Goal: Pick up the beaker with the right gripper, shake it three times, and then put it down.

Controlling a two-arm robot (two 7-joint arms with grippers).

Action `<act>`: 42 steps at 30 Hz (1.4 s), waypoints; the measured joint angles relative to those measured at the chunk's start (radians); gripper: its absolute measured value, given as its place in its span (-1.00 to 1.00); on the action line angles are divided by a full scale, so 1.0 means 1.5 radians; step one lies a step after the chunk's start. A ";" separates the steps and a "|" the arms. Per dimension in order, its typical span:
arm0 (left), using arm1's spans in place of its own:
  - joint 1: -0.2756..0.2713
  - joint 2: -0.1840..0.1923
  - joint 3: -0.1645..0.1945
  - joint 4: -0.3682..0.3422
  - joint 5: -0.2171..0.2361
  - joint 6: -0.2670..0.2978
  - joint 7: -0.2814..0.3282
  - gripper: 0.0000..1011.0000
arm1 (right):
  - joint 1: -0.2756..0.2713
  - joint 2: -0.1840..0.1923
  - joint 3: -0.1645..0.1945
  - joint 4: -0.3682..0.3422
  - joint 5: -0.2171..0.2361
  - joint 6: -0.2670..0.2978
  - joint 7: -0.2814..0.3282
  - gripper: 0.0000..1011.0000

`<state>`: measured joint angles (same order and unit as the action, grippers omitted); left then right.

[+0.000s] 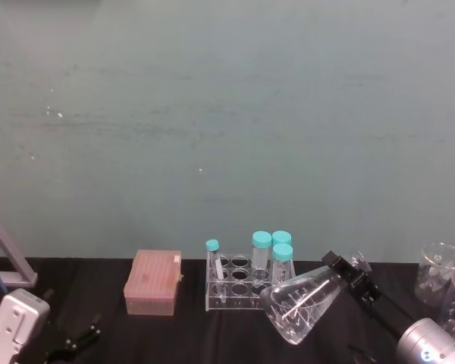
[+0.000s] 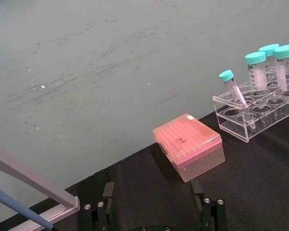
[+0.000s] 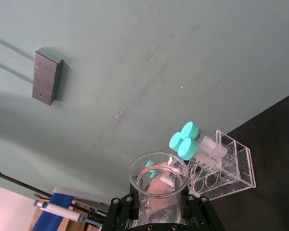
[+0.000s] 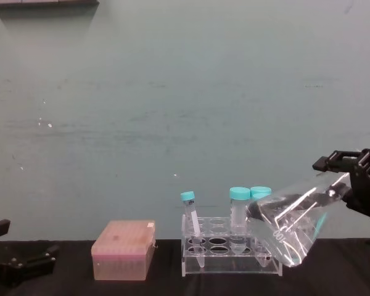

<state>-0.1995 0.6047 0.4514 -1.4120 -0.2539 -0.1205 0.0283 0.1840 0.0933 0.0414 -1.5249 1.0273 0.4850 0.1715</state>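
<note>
The right hand (image 4: 340, 180) grips the neck of the glass flask (image 4: 290, 231), holding it tipped in the air beside the tube rack (image 4: 225, 256). The flask's wide bottom hides part of the rack. The left hand (image 2: 154, 211) sits low over the desk (image 1: 189, 334), fingers apart and partly cut off.

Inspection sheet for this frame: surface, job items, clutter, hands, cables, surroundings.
Surface: black table, no spills seen.
Job's things: flask, tilted, neck in the right hand, seemingly lifted.
Clutter: rack with four teal-capped tubes; pink box; glassware at right edge.
Hands: right hand shut on flask; left hand open, low at left.
Cables: a blue one by the metal frame at left.
Surroundings: teal wall; metal frame at left.
</note>
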 joint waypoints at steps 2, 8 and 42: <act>0.000 0.000 0.000 0.000 0.000 0.000 0.000 0.98 | 0.000 0.010 -0.010 0.000 -0.008 -0.002 0.000 -0.09; 0.000 0.000 0.000 0.000 0.000 0.000 0.000 0.98 | 0.009 0.088 -0.085 -0.001 -0.156 -0.119 0.049 -0.09; 0.000 0.000 0.000 0.000 0.000 0.000 0.000 0.98 | 0.086 0.317 -0.301 0.029 -0.932 -0.476 0.010 -0.09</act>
<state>-0.1995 0.6047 0.4514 -1.4120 -0.2539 -0.1205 0.0283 0.3128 0.5694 -0.4104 -1.4811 -0.3713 -0.2282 0.1860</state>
